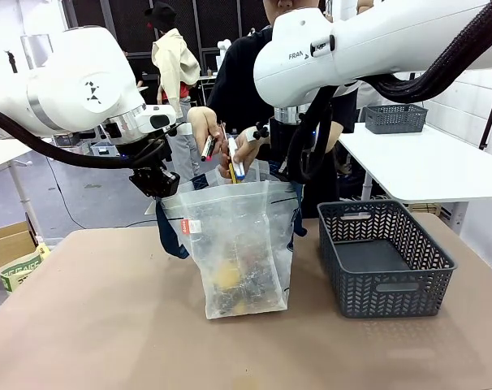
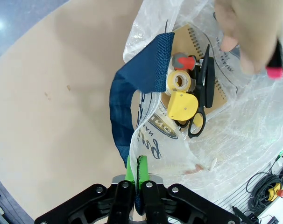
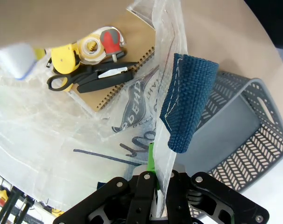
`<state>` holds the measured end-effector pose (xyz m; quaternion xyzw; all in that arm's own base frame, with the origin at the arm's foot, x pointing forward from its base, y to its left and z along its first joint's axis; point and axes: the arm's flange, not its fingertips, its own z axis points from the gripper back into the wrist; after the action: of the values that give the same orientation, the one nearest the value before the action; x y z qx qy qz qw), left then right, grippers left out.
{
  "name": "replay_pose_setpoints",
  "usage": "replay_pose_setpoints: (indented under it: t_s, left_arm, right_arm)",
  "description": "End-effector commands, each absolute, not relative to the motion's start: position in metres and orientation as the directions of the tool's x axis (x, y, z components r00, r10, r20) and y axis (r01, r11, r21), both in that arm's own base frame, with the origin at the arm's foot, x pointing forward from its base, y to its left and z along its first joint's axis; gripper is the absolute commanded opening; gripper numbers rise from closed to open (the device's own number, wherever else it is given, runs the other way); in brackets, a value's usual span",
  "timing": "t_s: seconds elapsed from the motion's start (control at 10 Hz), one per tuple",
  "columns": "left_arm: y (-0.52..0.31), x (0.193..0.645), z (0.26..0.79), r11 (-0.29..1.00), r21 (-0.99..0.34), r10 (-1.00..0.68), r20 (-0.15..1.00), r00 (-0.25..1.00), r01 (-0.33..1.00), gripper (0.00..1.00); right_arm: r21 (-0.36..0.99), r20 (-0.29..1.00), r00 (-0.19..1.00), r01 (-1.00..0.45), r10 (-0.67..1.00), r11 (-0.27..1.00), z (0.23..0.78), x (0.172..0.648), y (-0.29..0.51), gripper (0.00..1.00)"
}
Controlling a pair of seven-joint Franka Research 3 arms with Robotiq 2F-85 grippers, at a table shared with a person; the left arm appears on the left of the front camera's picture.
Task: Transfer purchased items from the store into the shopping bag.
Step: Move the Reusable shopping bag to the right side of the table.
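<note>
The shopping bag (image 1: 239, 244), a translucent whitish tote with navy straps, stands upright mid-table. My left gripper (image 1: 160, 190) is shut on its left rim by the navy strap (image 2: 144, 70). My right gripper (image 1: 289, 174) is shut on the right rim beside the other strap (image 3: 188, 107). Both hold the mouth apart. Purchased items lie inside: a tan spiral notebook (image 2: 222, 88), black scissors (image 2: 203, 100), a yellow tape dispenser (image 2: 182, 103) and a red-capped piece (image 3: 109, 38). The person's hands (image 1: 220, 136) hold pen-like items over the mouth. The store, a dark grey basket (image 1: 384, 258), stands to the bag's right with no items visible in it.
A second grey basket (image 1: 395, 118) sits on a white table (image 1: 429, 166) at the back right. A cardboard box (image 1: 9, 241) stands at the left table edge. Bare tan tabletop (image 1: 92, 325) lies in front of and left of the bag.
</note>
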<state>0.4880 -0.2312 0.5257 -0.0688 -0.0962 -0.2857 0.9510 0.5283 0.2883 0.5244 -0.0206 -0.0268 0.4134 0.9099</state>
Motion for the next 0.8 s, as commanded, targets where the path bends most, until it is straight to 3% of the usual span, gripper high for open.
replay_pose_setpoints:
  t_s: [0.0, 0.7]
  left_arm:
    - [-0.2284, 0.4874, 0.5253, 0.834, -0.074, -0.523, 0.215, 0.825, 0.547, 0.00]
    - [-0.2284, 0.4874, 0.5253, 0.834, -0.074, -0.523, 0.215, 0.825, 0.547, 0.00]
  right_arm:
    - [-0.062, 0.032, 0.659, -0.749, 0.751, 0.660, 0.5250, 0.5287, 0.2864, 0.00]
    - [-0.062, 0.032, 0.659, -0.749, 0.751, 0.660, 0.5250, 0.5287, 0.2864, 0.00]
